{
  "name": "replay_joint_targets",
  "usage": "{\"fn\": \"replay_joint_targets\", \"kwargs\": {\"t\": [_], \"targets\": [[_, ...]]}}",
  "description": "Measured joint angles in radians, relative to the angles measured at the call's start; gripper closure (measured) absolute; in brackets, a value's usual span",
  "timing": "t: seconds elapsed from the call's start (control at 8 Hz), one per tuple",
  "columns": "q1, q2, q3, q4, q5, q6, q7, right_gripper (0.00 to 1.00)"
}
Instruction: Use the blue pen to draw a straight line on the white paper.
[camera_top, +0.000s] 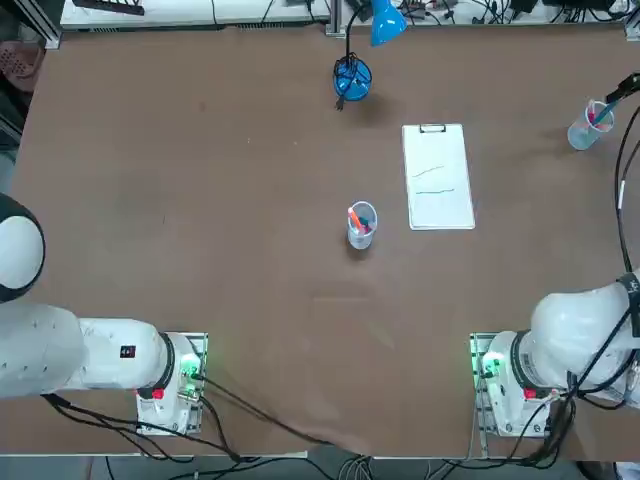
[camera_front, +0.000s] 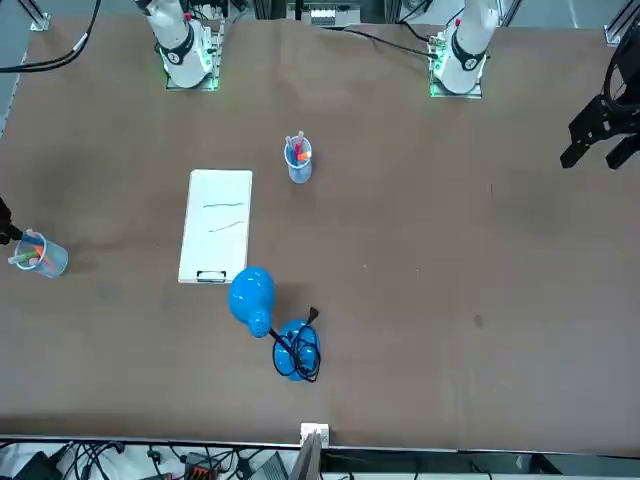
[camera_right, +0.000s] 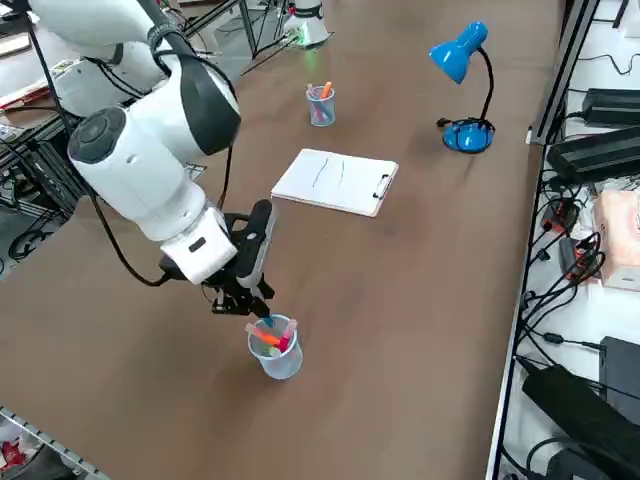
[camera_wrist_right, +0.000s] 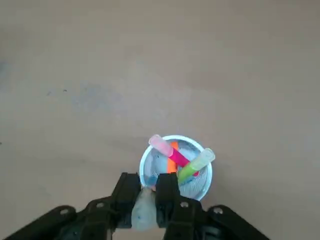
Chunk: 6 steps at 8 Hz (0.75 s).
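Note:
The light-blue pen (camera_wrist_right: 144, 214) stands upright between the fingers of my right gripper (camera_wrist_right: 147, 186), which is shut on it. The gripper hangs just over the rim of a clear cup (camera_wrist_right: 207, 183) holding pink, orange and green pens. This cup (camera_right: 279, 364) sits near the table's right edge, with the gripper (camera_right: 256, 304) right above it. The white paper (camera_top: 438, 182) lies on its clipboard in the middle right of the table, clip toward the far side, two faint lines on it. The sheet (camera_right: 335, 180) is well apart from the gripper.
A second clear cup (camera_top: 361, 226) with pens stands just left of the paper. A blue desk lamp (camera_top: 352, 78) with a black cable sits near the far edge. The brown table (camera_top: 200, 200) is bare to the left.

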Motion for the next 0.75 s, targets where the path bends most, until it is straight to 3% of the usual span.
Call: {"fn": "replay_joint_targets", "kwargs": {"t": [0.12,0.25,0.62,0.75], "targets": [[-0.001,0.003,0.0,0.0,0.0,0.001,-0.002,0.76],[-0.001,0.004,0.002,0.001,0.001,0.002,-0.003,0.61],[0.0,0.002,0.009,0.069,0.001,-0.037,-0.003,0.03],[0.001,0.0,0.011,0.117,0.001,-0.106,0.008,0.0]]}}
